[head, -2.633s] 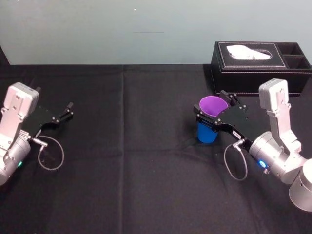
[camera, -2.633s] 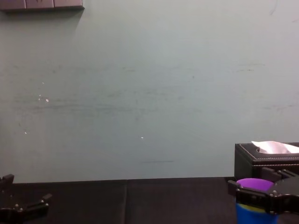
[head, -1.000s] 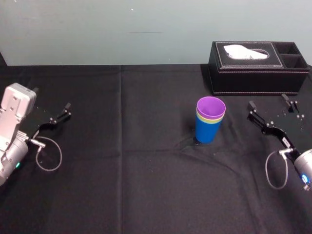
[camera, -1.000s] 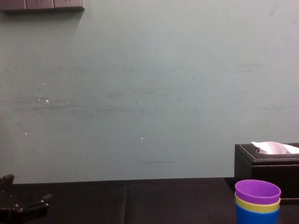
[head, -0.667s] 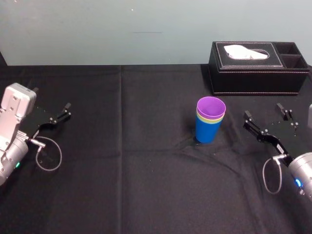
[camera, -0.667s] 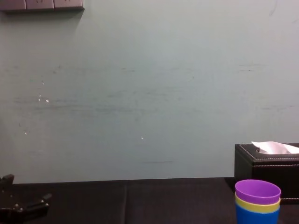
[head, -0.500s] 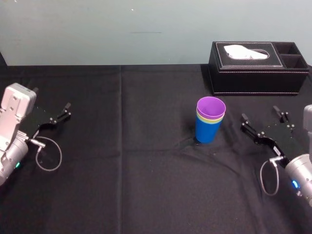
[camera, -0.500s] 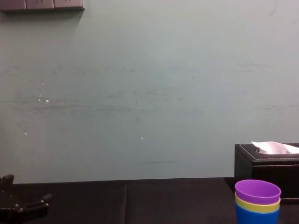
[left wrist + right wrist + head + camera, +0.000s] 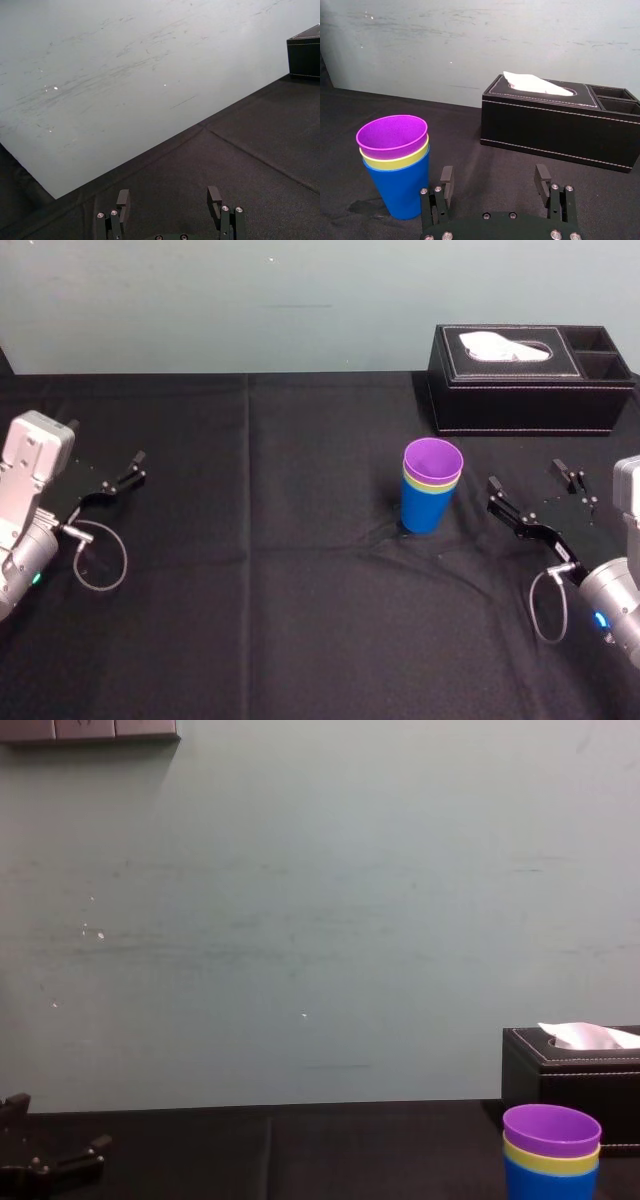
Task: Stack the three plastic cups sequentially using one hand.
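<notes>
the blue cup (image 9: 400, 192) stands upright on the black surface (image 9: 250, 590). the yellow-green cup (image 9: 395, 161) sits inside it, and just its top band peeks out. the purple cup (image 9: 392, 134) sits inside the yellow-green cup, on top of them all, with its open mouth facing up. so all three cups are one inside the other.

the cups stand in front of the black tissue box (image 9: 530, 380), by the box's left end, on the side nearer to the robot. they are near the box but do not touch it. a white tissue (image 9: 500, 345) pokes out of the top of the box.

the right claw (image 9: 525, 478) is in front of the box too, by the box's right half and nearer to the robot. its two fingers are wide apart and hold nothing. it touches no cup.

the left claw (image 9: 168, 196) is far off to the left of the box, well apart from it. its fingers are apart as well, with nothing between them.
</notes>
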Available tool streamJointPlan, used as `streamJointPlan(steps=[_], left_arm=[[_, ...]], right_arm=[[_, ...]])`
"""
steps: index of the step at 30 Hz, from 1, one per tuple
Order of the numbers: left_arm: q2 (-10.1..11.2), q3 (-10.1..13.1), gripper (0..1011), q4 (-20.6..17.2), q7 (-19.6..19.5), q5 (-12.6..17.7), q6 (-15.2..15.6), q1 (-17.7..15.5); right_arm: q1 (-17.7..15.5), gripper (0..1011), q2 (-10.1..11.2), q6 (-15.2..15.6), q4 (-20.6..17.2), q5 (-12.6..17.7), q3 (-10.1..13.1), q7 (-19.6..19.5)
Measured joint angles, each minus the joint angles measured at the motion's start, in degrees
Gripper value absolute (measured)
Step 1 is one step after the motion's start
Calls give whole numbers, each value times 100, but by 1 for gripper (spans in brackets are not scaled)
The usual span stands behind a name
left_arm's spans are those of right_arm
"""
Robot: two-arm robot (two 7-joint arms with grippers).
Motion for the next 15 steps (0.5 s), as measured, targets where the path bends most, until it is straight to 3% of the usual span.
streamJointPlan(steps=[15], left_arm=[[0, 0, 1011, 0, 0, 0, 0, 0]], right_arm=[[-6, 1003, 7, 18, -12, 26, 11, 3]])
